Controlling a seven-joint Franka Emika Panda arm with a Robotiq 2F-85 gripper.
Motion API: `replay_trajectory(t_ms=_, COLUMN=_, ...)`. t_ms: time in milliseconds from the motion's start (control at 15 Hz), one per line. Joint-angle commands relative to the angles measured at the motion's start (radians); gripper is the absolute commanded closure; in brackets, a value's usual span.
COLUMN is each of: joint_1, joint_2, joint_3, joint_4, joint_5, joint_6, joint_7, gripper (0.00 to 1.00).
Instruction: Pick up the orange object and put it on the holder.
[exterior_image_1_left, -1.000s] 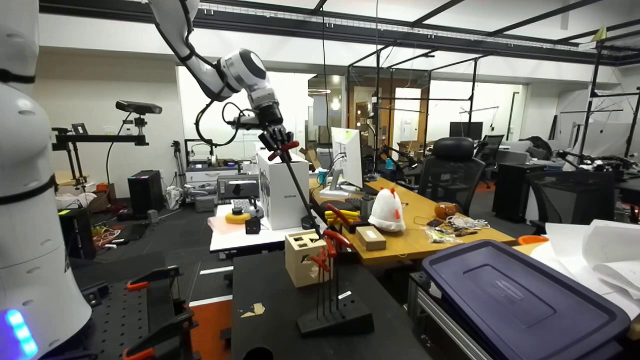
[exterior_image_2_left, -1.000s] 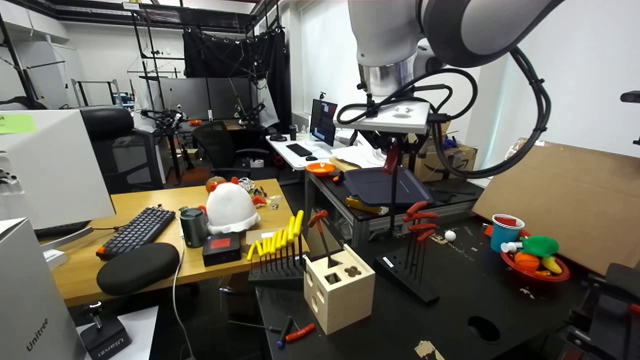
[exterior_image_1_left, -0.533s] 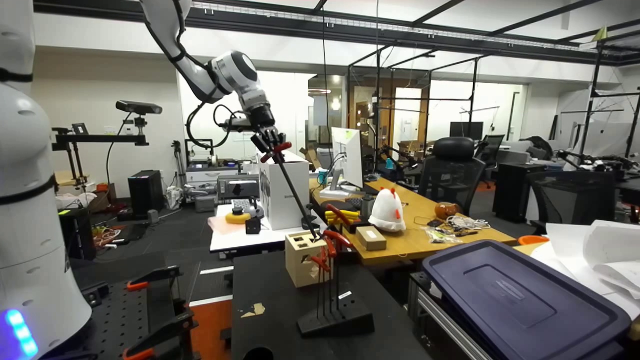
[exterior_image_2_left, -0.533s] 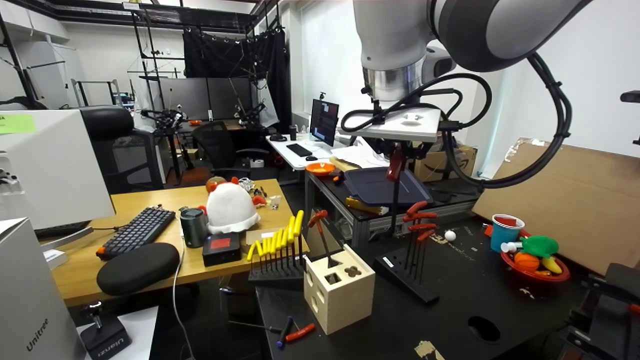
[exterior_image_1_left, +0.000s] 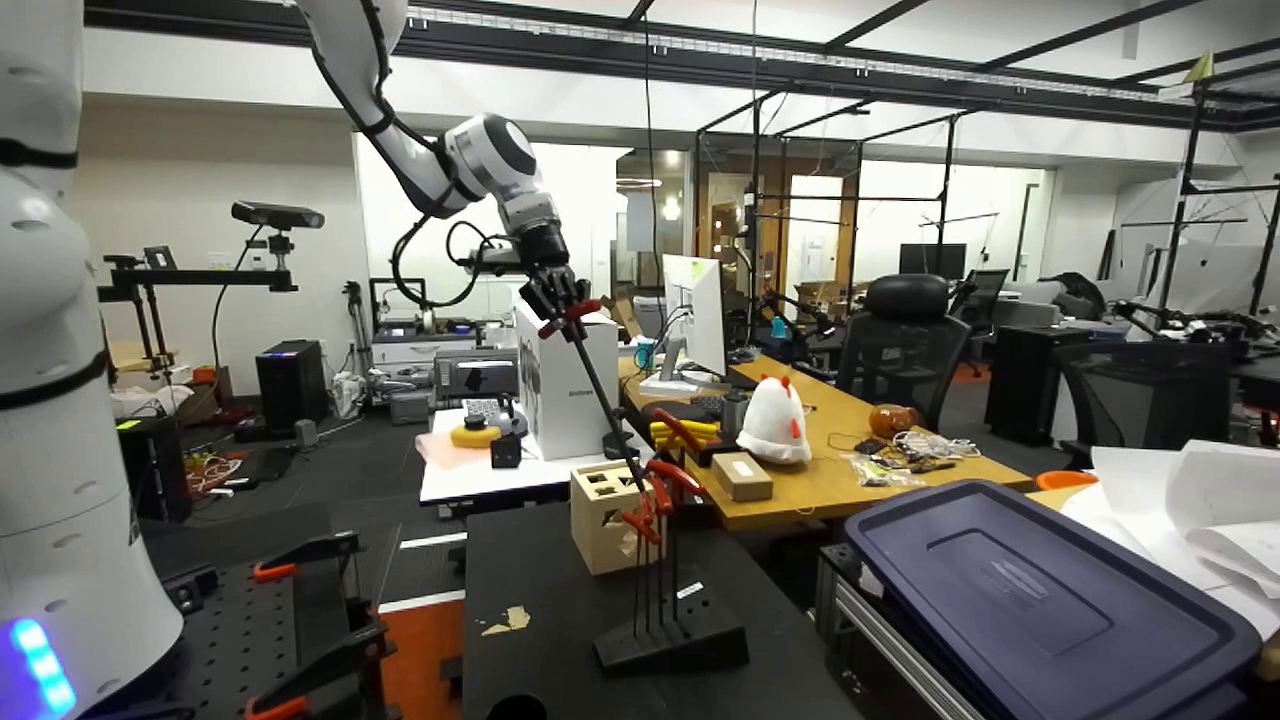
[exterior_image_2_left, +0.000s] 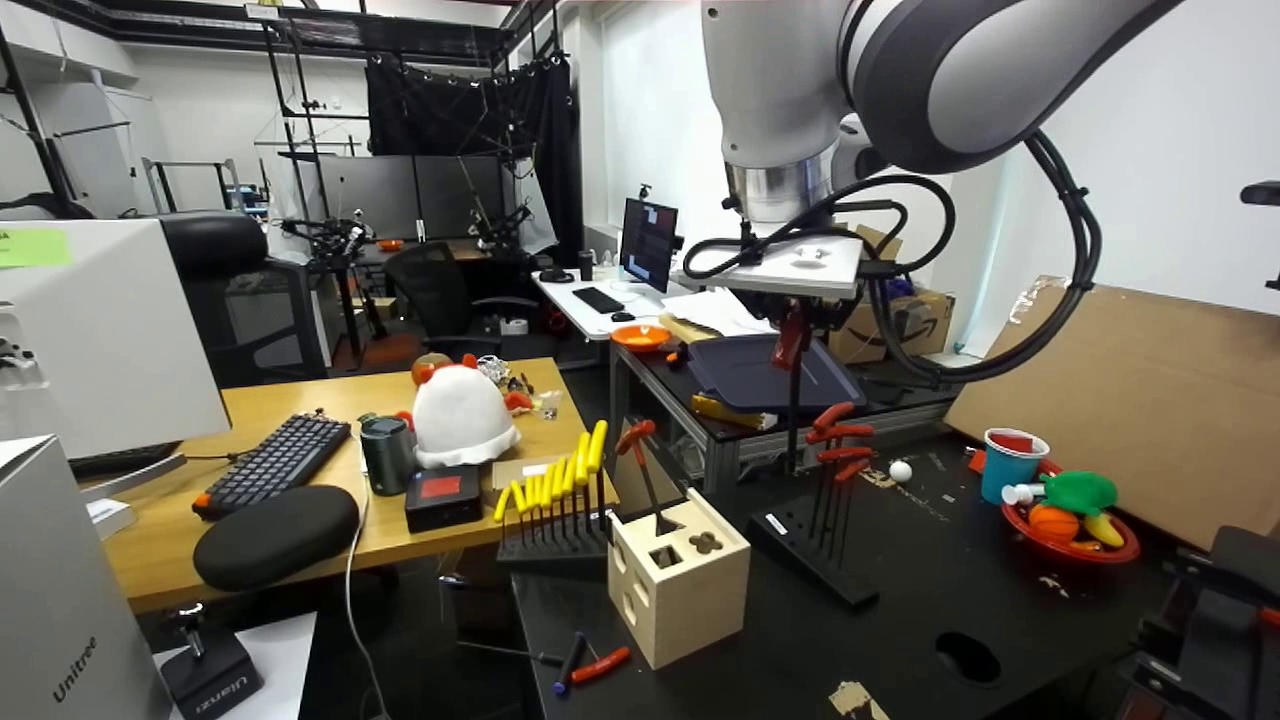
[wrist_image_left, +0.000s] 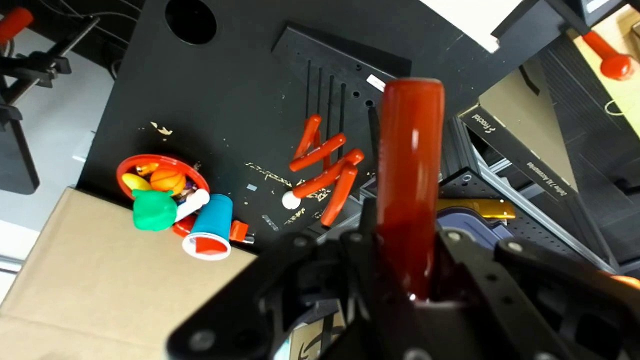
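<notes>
Overhead, the white robot arm (exterior_image_1_left: 480, 160) reaches over a black table (exterior_image_1_left: 530, 570), where a pale wooden block (exterior_image_2_left: 700, 605) has one red-handled key (exterior_image_2_left: 636, 436) leaning in its top, and near it a low black stand (exterior_image_1_left: 690, 645) holds several upright red-handled keys (exterior_image_2_left: 840, 432). At the arm's end, the gripper (exterior_image_1_left: 566, 308) is clamped on the orange-red T-handled tool (wrist_image_left: 412, 165), which points downward in both exterior views, apart from the wooden block; whether its tip touches the stand I cannot tell. Smallest, a white ball (exterior_image_2_left: 900, 471) lies on the table near the stand.
</notes>
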Motion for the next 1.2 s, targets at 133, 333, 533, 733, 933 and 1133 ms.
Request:
replay_trajectory(t_ms=133, joint_1=-0.068, joint_2=0.033, joint_3=-0.028, joint_4=0.079, joint_5=0.015, joint_6=0.111, joint_7=0.007, gripper=0.95)
replay_trajectory(t_ms=333, joint_1=-0.087, joint_2=0.047, joint_3=-0.049, joint_4=0.11, joint_5=0.038, joint_6=0.114, joint_7=0.008, gripper=0.95)
replay_trajectory(t_ms=533, joint_1=-0.104, joint_2=0.055, joint_3=-0.072, joint_4=0.128, joint_5=0.091, joint_6=0.095, joint_7=0.005, gripper=0.95)
replay_trajectory(t_ms=733, joint_1=-0.124, joint_2=0.062, joint_3=-0.095, joint_4=0.132, joint_5=0.152, joint_6=0.109, joint_7=0.006, gripper=0.95)
replay_trajectory(t_ms=933, joint_1=-0.145, joint_2=0.073, joint_3=-0.114, joint_4=0.135, joint_5=0.212, joint_6=0.109, joint_7=0.0, gripper=0.95)
replay_trajectory(t_ms=1133, joint_1=-0.16, joint_2=0.078, joint_3=-0.129, joint_4=0.137, joint_5=0.253, joint_6=0.113, joint_7=0.002, gripper=0.95)
